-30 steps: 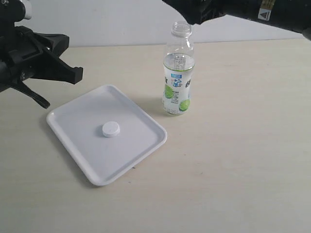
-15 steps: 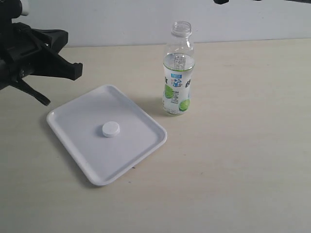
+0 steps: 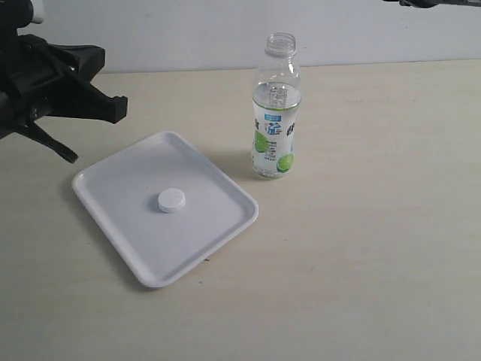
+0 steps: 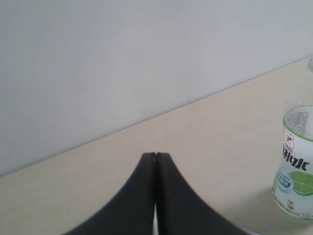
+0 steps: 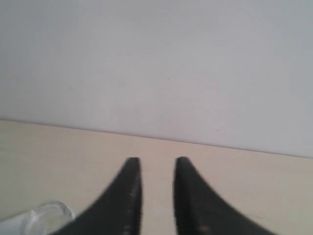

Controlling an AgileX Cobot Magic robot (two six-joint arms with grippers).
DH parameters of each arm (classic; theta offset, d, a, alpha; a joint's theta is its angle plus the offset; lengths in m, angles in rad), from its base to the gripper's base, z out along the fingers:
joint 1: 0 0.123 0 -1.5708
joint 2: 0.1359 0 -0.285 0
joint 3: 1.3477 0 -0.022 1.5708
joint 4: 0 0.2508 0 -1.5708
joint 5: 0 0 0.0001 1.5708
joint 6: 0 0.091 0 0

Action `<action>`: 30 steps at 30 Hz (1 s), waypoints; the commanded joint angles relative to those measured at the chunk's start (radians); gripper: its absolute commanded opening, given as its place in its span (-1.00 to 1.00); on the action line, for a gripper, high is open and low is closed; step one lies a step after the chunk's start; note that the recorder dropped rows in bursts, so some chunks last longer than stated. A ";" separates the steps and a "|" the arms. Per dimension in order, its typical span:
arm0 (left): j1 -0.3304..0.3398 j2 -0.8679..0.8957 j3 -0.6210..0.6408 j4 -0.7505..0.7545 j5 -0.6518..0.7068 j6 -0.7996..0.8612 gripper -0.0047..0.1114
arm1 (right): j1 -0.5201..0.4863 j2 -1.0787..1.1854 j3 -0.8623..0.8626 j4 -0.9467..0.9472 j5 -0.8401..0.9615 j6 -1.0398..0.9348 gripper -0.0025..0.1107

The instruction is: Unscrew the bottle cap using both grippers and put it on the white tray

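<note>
Looked onto a pale cream tabletop (image 3: pixel 376 226) with a faint wood grain, spread across most of the exterior view. Met a plain off-white wall (image 3: pixel 173 34) along a straight seam at the far edge. Bore a few tiny dark specks on that wall, seen in the wrist views. Was lit softly and evenly from above, with only short, faint shadows thrown on the matte surface. Repeated the same cream top and blank wall in both wrist views, the wall there a flat greyish white.

white tray (image 3: pixel 203 226), white cap (image 3: pixel 171 200); clear bottle (image 3: pixel 276 98) w/ green-blue label
</note>
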 commanded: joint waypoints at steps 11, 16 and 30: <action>0.000 -0.077 0.203 -0.047 -0.290 -0.165 -0.92 | 0.001 -0.246 0.241 -0.153 0.055 0.005 -0.96; 0.000 -0.167 0.363 -0.031 -0.389 -0.289 -0.92 | 0.001 -0.426 0.407 -0.147 -0.104 0.005 -0.96; 0.000 -0.238 0.597 0.191 -0.618 -0.546 -0.92 | 0.001 -0.802 0.914 0.396 -0.235 -0.507 -0.96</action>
